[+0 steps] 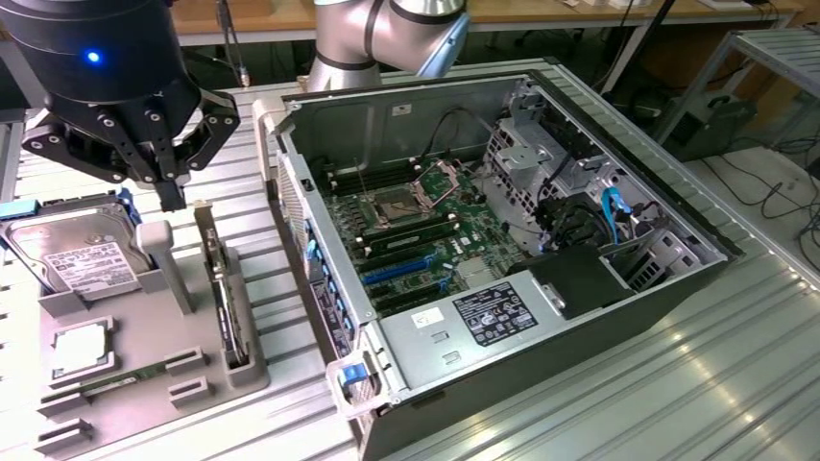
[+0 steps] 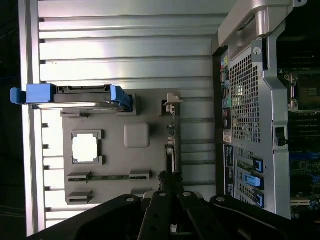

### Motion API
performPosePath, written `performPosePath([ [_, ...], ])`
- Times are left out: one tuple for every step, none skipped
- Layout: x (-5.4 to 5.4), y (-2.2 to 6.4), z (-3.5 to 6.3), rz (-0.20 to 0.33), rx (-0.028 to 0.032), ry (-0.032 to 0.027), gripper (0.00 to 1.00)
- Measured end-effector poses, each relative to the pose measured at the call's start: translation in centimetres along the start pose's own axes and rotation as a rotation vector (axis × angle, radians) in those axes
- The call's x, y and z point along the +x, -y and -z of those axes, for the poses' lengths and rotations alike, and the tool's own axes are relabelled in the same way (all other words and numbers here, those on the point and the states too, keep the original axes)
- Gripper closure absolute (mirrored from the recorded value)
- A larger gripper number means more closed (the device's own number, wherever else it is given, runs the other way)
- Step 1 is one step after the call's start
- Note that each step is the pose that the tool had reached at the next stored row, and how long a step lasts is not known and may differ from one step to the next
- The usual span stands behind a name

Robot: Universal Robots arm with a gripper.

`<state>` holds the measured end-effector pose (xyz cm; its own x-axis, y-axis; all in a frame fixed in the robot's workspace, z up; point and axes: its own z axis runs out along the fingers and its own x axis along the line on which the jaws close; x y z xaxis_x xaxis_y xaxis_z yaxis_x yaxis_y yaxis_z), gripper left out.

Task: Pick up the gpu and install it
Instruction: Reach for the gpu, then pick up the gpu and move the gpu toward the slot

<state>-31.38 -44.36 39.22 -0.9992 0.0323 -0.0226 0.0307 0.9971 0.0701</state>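
Hand [image 1: 171, 197] closed above gpu [image 1: 226, 300]; wrist view: gpu edge-on

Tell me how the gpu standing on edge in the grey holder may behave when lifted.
The gpu looks like a thin flat card, so it is probably stiff and light. It stands on its narrow edge in the grey holder, so freed from the slot it may tip sideways. Its bare board looks fragile.

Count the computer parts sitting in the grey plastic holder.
4: a silver boxy hard drive at one end; a square silvery processor chip midway; a narrow green memory stick beside it; a thin dark gpu card on edge nearest the open computer case. None seems hidden.
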Motion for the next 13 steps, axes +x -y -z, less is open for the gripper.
performPosePath([
  [0.0,0.0,0.0,0.0,0.0,0.0,0.89],
  [0.0,0.0,0.0,0.0,0.0,0.0,0.89],
  [0.0,0.0,0.0,0.0,0.0,0.0,0.89],
  [0.0,0.0,0.0,0.0,0.0,0.0,0.89],
  [0.0,0.0,0.0,0.0,0.0,0.0,0.89],
  [0.0,0.0,0.0,0.0,0.0,0.0,0.89],
  [0.0,0.0,0.0,0.0,0.0,0.0,0.89],
  [0.0,0.0,0.0,0.0,0.0,-0.0001,0.89],
  [0.0,0.0,0.0,0.0,0.0,0.0,0.89],
  [0.0,0.0,0.0,0.0,0.0,0.0,0.89],
  [0.0,0.0,0.0,0.0,0.0,0.0,0.89],
  [0.0,0.0,0.0,0.0,0.0,0.0,0.83],
  [0.0,0.0,0.0,0.0,0.0,0.0,0.76],
])
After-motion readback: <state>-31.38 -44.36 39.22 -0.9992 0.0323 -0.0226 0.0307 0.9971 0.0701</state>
